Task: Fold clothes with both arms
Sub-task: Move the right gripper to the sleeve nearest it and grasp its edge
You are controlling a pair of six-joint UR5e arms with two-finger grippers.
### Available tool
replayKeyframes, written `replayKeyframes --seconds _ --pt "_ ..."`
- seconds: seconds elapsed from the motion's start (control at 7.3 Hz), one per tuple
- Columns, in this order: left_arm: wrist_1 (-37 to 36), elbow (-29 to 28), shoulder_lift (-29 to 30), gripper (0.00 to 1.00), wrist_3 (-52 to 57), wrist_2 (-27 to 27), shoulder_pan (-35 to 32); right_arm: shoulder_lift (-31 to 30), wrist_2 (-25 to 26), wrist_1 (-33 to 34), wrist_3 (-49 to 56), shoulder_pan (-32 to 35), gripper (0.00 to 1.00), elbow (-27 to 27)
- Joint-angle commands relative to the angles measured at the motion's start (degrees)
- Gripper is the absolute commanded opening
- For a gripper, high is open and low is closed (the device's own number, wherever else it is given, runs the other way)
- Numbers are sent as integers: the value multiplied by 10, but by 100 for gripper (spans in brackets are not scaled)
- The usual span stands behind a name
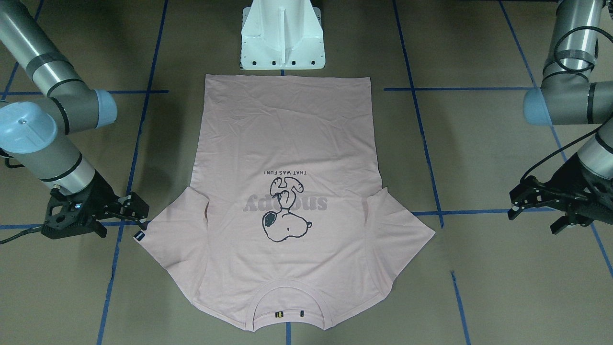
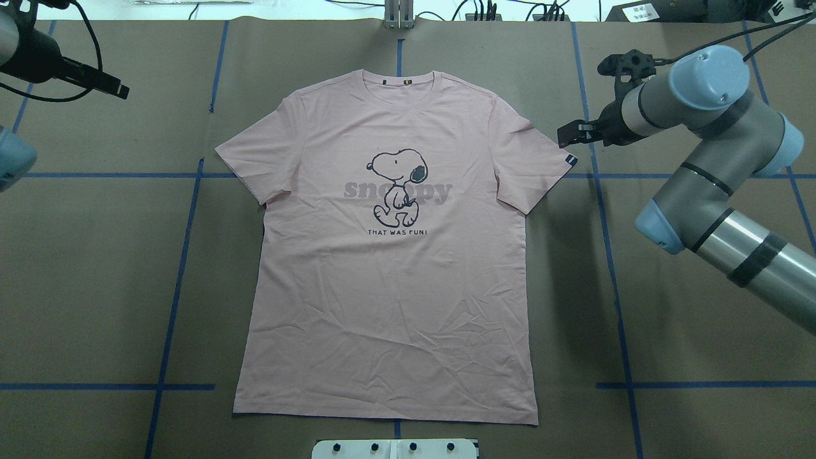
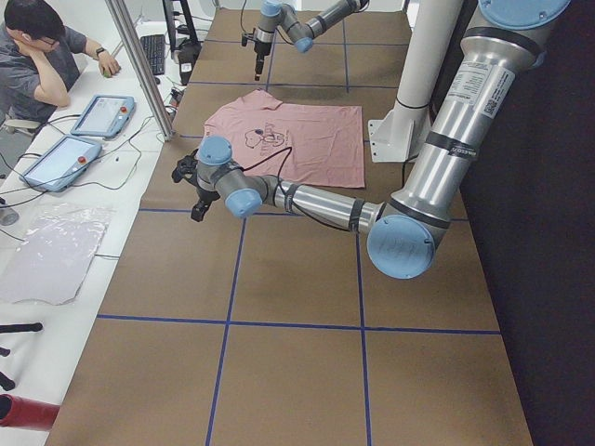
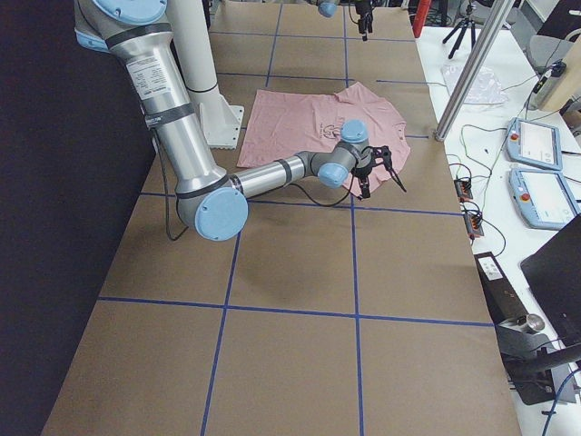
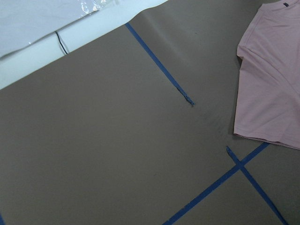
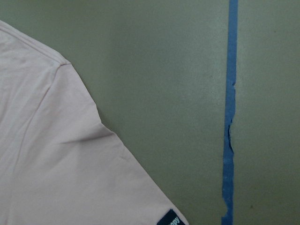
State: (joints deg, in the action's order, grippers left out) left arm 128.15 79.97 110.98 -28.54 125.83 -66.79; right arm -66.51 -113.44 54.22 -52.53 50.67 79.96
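Lying flat and print-up on the brown paper-covered table (image 2: 95,268), the pale pink T-shirt (image 2: 389,287) has both sleeves spread. Its hem sits just short of the white pedestal base (image 1: 282,45) and its collar points away from the robot. The right gripper (image 1: 136,211) hangs low just beside the outer edge of the sleeve that carries a small dark label (image 2: 570,160), its fingers apart and holding nothing. The left gripper (image 1: 517,206), fingers also apart and empty, sits well clear of the opposite sleeve, over bare paper crossed by blue tape lines (image 2: 172,306). At a white side bench, a seated person (image 3: 37,56) leans on one hand.
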Motion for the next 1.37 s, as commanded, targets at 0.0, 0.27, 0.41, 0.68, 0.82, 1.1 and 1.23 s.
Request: replayKeyframes --seconds 0.0,0.27,0.41,0.68,0.82,1.1,1.23 --pt "6 -3 0 100 -8 -28 8 3 12 -2 -5 -18 100 -33" --pt "7 -2 0 100 -9 -29 10 13 27 -1 -5 -22 100 -43" --pt "7 -2 -1 100 -8 -29 10 20 27 -1 -2 -24 99 -53" --pt "10 -1 -2 100 -8 -29 10 26 28 -2 0 -25 78 -55" --pt "17 -2 -6 100 -8 -29 10 27 28 -2 1 -25 66 -55" --pt "17 -3 -6 100 -8 -28 10 31 27 -3 2 -25 28 -53" --pt "17 -2 -6 100 -8 -29 10 32 26 -3 2 -25 10 -53"
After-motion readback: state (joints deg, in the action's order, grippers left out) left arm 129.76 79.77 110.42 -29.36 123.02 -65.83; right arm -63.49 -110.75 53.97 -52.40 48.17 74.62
